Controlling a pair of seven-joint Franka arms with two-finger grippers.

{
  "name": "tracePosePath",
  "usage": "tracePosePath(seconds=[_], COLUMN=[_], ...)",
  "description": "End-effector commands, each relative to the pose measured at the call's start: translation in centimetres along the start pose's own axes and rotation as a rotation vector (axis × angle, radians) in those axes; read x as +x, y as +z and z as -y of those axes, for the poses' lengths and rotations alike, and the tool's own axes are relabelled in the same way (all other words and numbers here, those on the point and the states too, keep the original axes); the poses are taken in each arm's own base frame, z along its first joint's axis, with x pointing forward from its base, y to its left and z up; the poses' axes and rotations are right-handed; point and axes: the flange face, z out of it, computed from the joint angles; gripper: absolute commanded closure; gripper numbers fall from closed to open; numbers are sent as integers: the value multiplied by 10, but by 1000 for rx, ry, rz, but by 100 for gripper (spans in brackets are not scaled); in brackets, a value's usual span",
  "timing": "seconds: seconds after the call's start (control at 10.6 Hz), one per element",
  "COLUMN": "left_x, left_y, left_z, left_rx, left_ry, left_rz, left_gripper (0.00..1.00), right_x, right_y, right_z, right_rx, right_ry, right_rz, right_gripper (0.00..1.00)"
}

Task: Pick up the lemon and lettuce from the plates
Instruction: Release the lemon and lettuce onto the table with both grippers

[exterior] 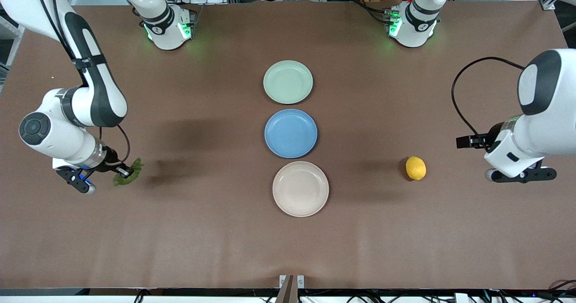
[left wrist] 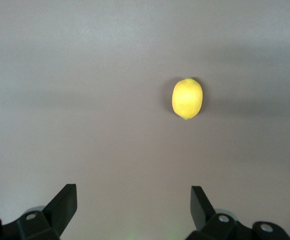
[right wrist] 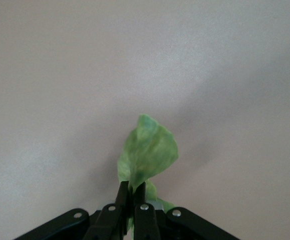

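Note:
The lemon (exterior: 416, 168) (left wrist: 187, 98) lies on the bare brown table toward the left arm's end, off the plates. My left gripper (exterior: 522, 175) (left wrist: 133, 197) hovers beside it, farther toward that end, open with nothing between its fingers. The lettuce (exterior: 128, 174) (right wrist: 150, 152), a wrinkly green leaf, is pinched by my right gripper (exterior: 123, 172) (right wrist: 133, 187), which is shut on its edge low over the table at the right arm's end. The mint green plate (exterior: 288, 82) and the beige plate (exterior: 300, 188) stand bare in the table's middle.
A blue plate (exterior: 290, 133) sits between the two other plates, forming one row down the middle. The arms' bases (exterior: 168, 28) (exterior: 411, 24) stand along the table's edge farthest from the front camera.

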Motion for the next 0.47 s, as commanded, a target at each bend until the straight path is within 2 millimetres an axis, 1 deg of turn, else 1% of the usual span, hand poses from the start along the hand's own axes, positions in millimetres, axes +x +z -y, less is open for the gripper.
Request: tracePosePath(seconds=[0.0,0.09,0.19,0.28,0.38], left_x=[-14,-21,-29,-40,-54], left_y=[-13,-23,-30,-38,-49], left_z=[23,28,28,34,35], left_rx=[-30,-32,-39,-43,-48], left_ry=[45,39,39,31,36], left_rz=[-3,-19,-25,-33,-49], left_gripper=[0,0,0,0,0], right_x=[4,1,-4,-8,-9], right_y=[0,3,7,6,3], right_z=[-7,-3,5,8,3], right_rx=[-3,-5,-8,-6,-21], right_ry=[-8,-19,-74,-154,-240], right_rz=[2,12,19,22,48], right_gripper=[0,0,0,0,0])
